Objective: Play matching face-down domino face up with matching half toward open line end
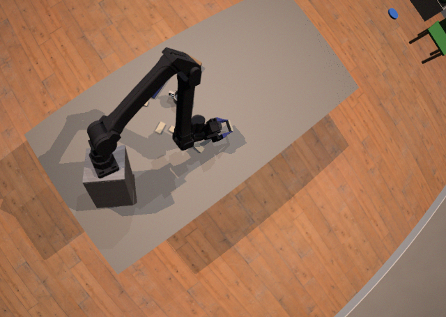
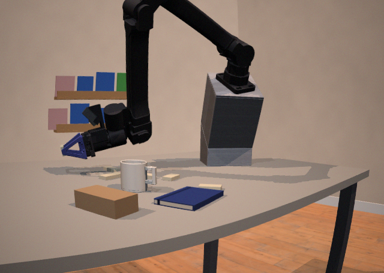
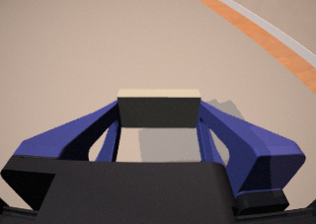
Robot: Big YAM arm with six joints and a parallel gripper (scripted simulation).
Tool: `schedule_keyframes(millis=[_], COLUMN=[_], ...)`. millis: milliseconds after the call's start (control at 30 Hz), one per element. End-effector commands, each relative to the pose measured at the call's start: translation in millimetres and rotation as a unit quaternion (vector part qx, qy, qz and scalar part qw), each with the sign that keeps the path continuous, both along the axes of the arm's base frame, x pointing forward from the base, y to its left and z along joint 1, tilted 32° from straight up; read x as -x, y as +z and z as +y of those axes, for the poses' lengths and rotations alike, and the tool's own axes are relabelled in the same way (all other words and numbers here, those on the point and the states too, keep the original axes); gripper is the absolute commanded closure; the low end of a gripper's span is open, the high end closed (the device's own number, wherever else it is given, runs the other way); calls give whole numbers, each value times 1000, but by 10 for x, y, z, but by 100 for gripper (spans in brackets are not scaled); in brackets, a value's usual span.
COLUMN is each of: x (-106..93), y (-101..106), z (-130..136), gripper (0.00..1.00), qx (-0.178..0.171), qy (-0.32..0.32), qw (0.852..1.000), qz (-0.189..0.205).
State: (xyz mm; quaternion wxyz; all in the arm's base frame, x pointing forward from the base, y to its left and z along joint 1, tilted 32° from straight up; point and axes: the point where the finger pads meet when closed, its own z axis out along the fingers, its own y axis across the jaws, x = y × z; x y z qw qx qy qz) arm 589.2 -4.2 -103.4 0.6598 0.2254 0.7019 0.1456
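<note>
My gripper [image 1: 228, 128] [image 2: 63, 147] [image 3: 159, 107] is shut on a cream domino [image 1: 230, 128] [image 3: 158, 109] and holds it clear above the grey table [image 1: 273, 54] [image 2: 279, 183], the fingers pointing nearly level. The wrist view shows only the domino's blank dark side and pale top edge between the blue fingers. Other cream dominoes lie flat on the table: one [image 1: 160, 127] [image 2: 170, 176] near the arm, another [image 1: 171, 128] beside it, and one [image 2: 108, 176] left of the mug. The line itself is mostly hidden in shadow under the arm [image 1: 183, 119].
A white mug [image 2: 133, 174] [image 1: 173, 94], a brown box [image 2: 105, 200] and a blue book [image 2: 189, 197] stand on the table near the dominoes. The arm's grey pedestal [image 1: 108, 184] [image 2: 229, 124] is at one end.
</note>
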Motion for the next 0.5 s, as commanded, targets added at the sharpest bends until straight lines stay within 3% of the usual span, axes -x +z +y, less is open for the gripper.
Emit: schedule_keyframes(millis=[0, 467], x=[-10, -13], y=[32, 41], z=[-18, 50], gripper=[49, 49], qx=[0, -4], qy=[-2, 0], qw=[1000, 999], qz=[-6, -37])
